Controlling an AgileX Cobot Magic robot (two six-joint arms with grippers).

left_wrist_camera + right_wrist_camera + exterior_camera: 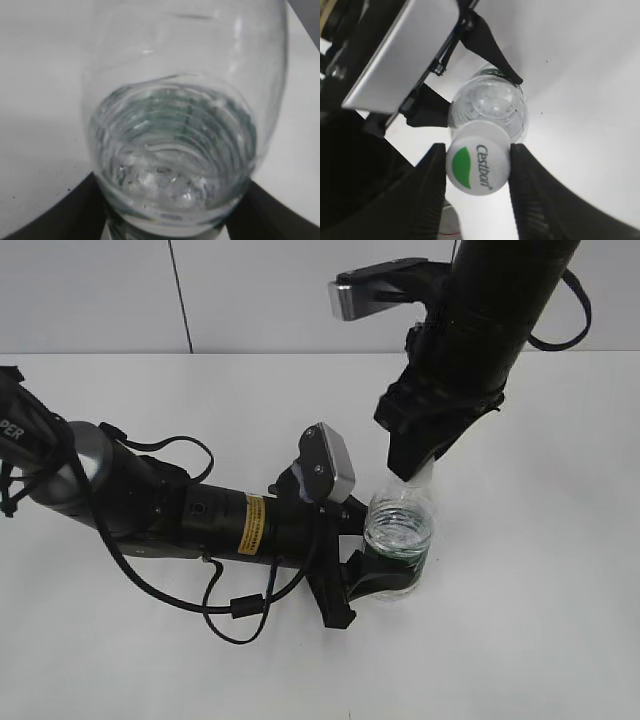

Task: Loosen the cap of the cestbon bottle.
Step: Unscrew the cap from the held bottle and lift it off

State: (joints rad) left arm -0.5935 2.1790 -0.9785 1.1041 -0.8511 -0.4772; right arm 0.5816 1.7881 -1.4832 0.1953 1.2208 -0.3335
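The cestbon bottle [400, 525] stands upright on the white table, clear with a dark green band near its base. My left gripper [385, 575] is shut on the bottle's lower body; in the left wrist view the bottle [175, 150] fills the frame between the black fingers [165, 232]. My right gripper [415, 475] comes down from above and is shut on the cap. In the right wrist view the white cap [477, 165] with its green mark and "Cestbon" lettering sits between both fingers [477, 167], touching each. The bottle body [490, 105] shows beyond the cap.
The left arm [200, 515] lies across the table from the left with loose black cables [235, 605]. The right arm [480, 330] hangs down from the upper right. White table [540, 620] extends all around; a wall [250, 290] at the back.
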